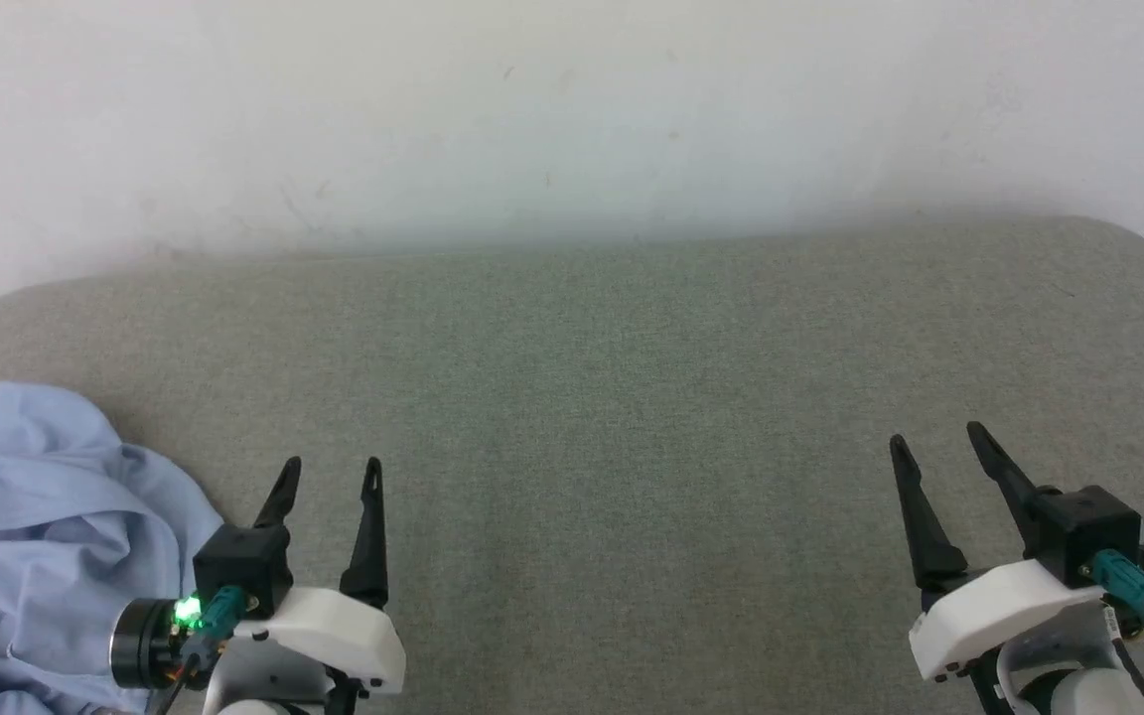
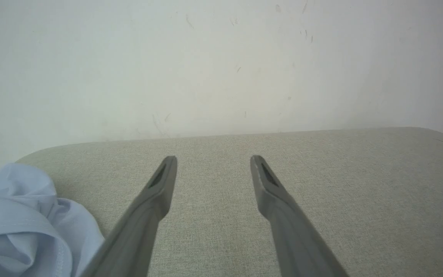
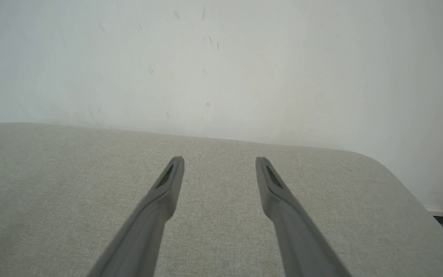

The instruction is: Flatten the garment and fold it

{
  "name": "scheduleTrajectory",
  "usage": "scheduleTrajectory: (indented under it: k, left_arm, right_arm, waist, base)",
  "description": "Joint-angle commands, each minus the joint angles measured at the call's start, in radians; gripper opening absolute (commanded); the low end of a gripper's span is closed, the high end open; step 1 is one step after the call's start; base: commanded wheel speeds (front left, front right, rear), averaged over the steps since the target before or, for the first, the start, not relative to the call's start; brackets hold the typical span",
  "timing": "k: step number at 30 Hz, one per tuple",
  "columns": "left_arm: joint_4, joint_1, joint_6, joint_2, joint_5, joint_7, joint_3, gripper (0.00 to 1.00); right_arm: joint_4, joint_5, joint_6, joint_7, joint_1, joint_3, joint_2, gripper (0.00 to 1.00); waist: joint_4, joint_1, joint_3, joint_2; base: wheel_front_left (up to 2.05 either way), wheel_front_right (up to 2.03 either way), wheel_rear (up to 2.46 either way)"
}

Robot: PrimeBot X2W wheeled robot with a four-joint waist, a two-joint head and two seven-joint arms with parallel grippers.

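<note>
Two claws, both spread wide with nothing between the fingers. Left claw (image 1: 332,465) sits at the lower left of the head view, fingers pointing away from the robot over the counter (image 1: 582,397), a flat surface covered in grey-green woven fabric with rounded far corners. Left wrist view confirms it: left claw (image 2: 214,158) parted, bare counter (image 2: 321,200) showing between the two fingers and beyond them. Right claw (image 1: 935,433) sits at the lower right of the head view, tilted slightly to the robot's left, equally open; right wrist view shows the same, right claw (image 3: 219,158) parted over bare counter (image 3: 71,184). The garment (image 1: 36,516), light blue thin fabric, lies crumpled in a heap at the counter's left edge, just beside the left claw on its outer side, partly cut off by the frame. In the left wrist view the garment (image 2: 17,219) lies bunched and creased close to the left finger; contact cannot be told. A green light (image 1: 187,611) glows on the left wrist. A scuffed white wall (image 1: 572,119) stands behind the counter.
</note>
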Motion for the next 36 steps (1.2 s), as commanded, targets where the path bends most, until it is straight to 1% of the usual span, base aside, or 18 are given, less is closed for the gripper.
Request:
scheduleTrajectory:
  k: [1, 9, 21, 36]
  left_arm:
    - [-0.001, -0.010, 0.007, 0.000, -0.013, -0.010, -0.004, 1.00]
    - [-0.001, -0.012, 0.012, -0.001, -0.043, -0.027, -0.008, 1.00]
    - [0.000, -0.017, 0.021, -0.001, -0.084, -0.052, -0.002, 1.00]
    - [0.006, -0.019, 0.029, -0.001, -0.115, -0.084, 0.002, 1.00]
  right_arm:
    - [0.000, 0.010, 0.000, -0.011, 0.005, -0.003, 0.001, 1.00]
    - [-0.003, 0.021, 0.000, -0.028, 0.009, -0.004, 0.001, 1.00]
    - [-0.004, 0.023, 0.000, -0.051, 0.012, 0.002, 0.001, 1.00]
    - [-0.015, 0.002, 0.000, -0.062, 0.014, 0.014, 0.002, 1.00]
  waist:
    - [0.003, 0.0000, 0.000, -0.0001]
    - [0.028, 0.0000, 0.000, -0.0001]
    - [0.093, 0.0000, 0.004, -0.0001]
    - [0.218, 0.0000, 0.008, -0.0001]
  base:
    - [0.00, 0.00, 0.00]
    - [0.00, 0.00, 0.00]
    - [0.00, 0.00, 0.00]
    - [0.00, 0.00, 0.00]
